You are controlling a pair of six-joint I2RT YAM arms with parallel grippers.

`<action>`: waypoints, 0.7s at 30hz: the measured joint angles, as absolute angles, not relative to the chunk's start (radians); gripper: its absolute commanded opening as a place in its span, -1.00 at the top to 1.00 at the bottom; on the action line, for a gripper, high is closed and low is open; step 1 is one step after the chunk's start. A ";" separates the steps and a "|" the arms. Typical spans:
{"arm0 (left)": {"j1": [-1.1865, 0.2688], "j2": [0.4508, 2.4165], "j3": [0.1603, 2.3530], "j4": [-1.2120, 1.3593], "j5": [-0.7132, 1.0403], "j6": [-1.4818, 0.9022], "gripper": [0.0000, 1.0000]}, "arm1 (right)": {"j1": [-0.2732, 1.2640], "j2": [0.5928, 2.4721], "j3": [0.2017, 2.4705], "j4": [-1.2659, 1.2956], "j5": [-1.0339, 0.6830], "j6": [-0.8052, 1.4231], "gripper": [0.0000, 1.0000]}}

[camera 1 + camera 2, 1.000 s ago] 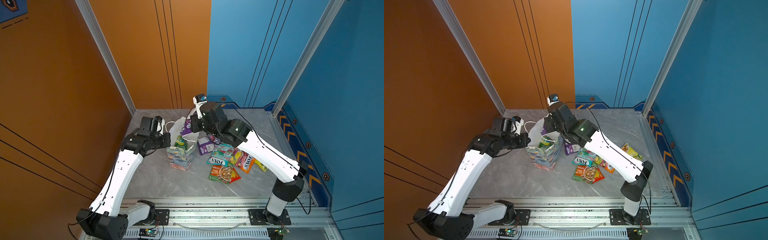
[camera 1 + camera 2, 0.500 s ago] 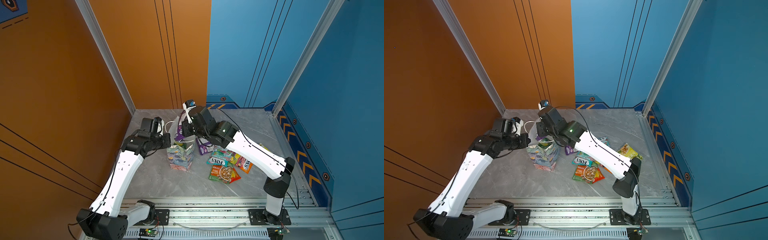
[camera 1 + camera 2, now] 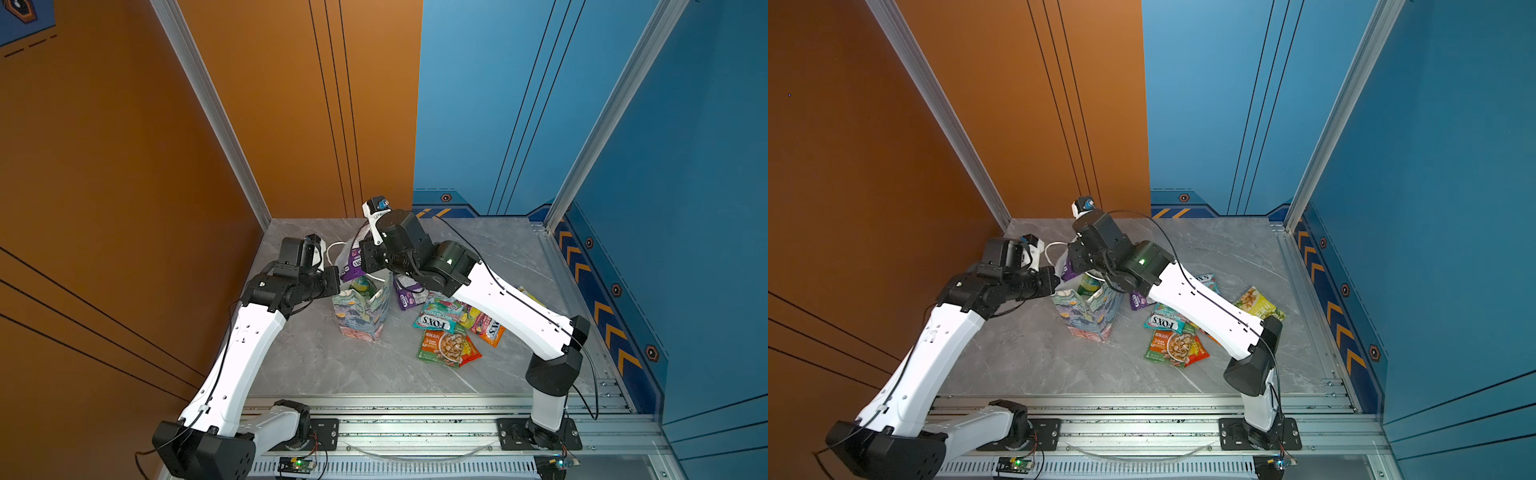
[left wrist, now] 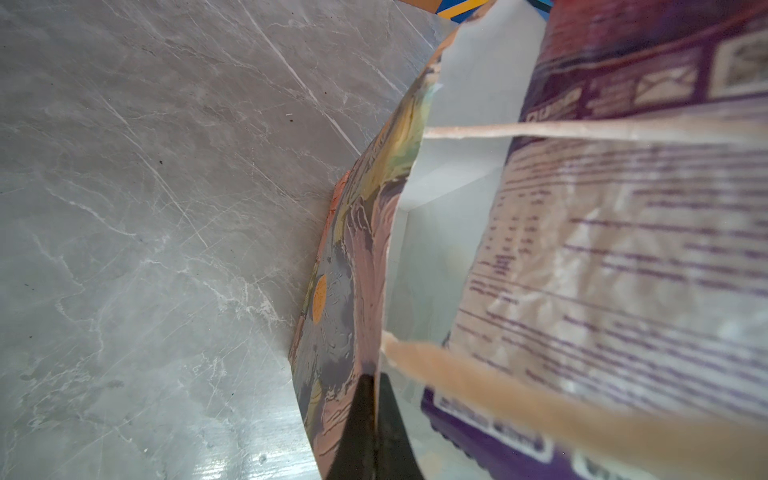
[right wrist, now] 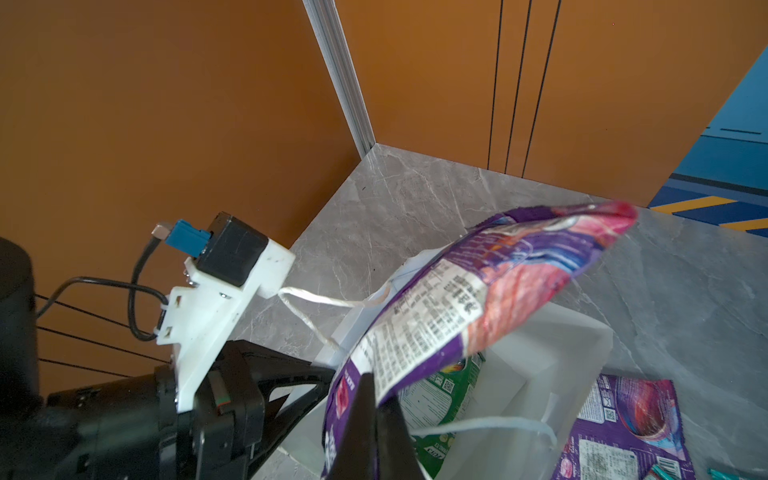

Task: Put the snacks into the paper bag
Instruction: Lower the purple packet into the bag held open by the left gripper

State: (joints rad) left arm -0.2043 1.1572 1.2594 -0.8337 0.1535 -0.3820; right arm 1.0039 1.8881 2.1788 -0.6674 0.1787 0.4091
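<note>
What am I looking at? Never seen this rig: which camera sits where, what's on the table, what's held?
Two white robot arms are mounted on a rail at the front of a grey table. Each ends in a two-fingered gripper. Two pictures look down from overhead, side by side, and show almost the same view. The other two come from a small camera on each wrist.

A floral paper bag stands upright in the middle. The left gripper is shut on its rim. The right gripper is shut on a purple packet, held at the bag's mouth. A green packet is already inside.

Loose on the table beside the bag are a second purple packet, a teal FOX'S packet, a green-orange sachet and a few more.
</note>
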 measured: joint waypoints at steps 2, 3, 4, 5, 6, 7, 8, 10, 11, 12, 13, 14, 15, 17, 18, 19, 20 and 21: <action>-0.200 1.153 1.256 -0.833 0.157 -0.386 1.00 | 1.008 1.888 2.179 -0.671 0.179 0.409 1.00; -0.198 1.151 1.255 -0.833 0.159 -0.387 1.00 | 1.010 1.888 2.179 -0.673 0.179 0.409 1.00; -0.197 1.151 1.254 -0.833 0.160 -0.387 1.00 | 1.012 1.888 2.178 -0.674 0.179 0.409 1.00; -0.197 1.151 1.254 -0.832 0.161 -0.387 1.00 | 1.015 1.888 2.178 -0.674 0.179 0.409 1.00; -0.196 1.151 1.253 -0.831 0.161 -0.387 1.00 | 1.016 1.888 2.178 -0.674 0.179 0.409 1.00; -0.196 1.151 1.251 -0.829 0.163 -0.388 1.00 | 1.019 1.888 2.177 -0.674 0.179 0.410 1.00; -0.196 1.151 1.251 -0.828 0.165 -0.389 1.00 | 1.021 1.888 2.177 -0.674 0.179 0.410 1.00; -0.196 1.150 1.251 -0.827 0.168 -0.390 1.00 | 1.023 1.888 2.172 -0.674 0.179 0.413 1.00; -0.196 1.150 1.251 -0.827 0.169 -0.390 1.00 | 1.023 1.888 2.167 -0.674 0.179 0.416 1.00; -0.196 1.150 1.251 -0.827 0.169 -0.390 1.00 | 1.023 1.888 2.164 -0.674 0.179 0.418 1.00; -0.195 1.148 1.250 -0.827 0.169 -0.390 1.00 | 1.023 1.890 2.160 -0.674 0.179 0.420 1.00; -0.195 1.147 1.250 -0.827 0.169 -0.390 1.00 | 1.023 1.894 2.160 -0.674 0.179 0.421 1.00; -0.195 1.146 1.249 -0.827 0.169 -0.390 1.00 | 1.023 1.897 2.160 -0.674 0.179 0.424 1.00; -0.194 1.144 1.246 -0.826 0.170 -0.390 1.00 | 1.021 1.904 2.157 -0.674 0.179 0.426 1.00; -0.194 1.142 1.243 -0.826 0.172 -0.390 1.00 | 1.019 1.908 2.156 -0.674 0.179 0.428 1.00; -0.194 1.142 1.243 -0.826 0.173 -0.390 1.00 | 1.017 1.914 2.156 -0.674 0.178 0.428 1.00; -0.194 1.140 1.243 -0.826 0.175 -0.391 1.00 | 1.015 1.919 2.156 -0.674 0.175 0.432 1.00; -0.193 1.139 1.243 -0.826 0.176 -0.391 1.00 | 1.014 1.925 2.156 -0.674 0.175 0.436 1.00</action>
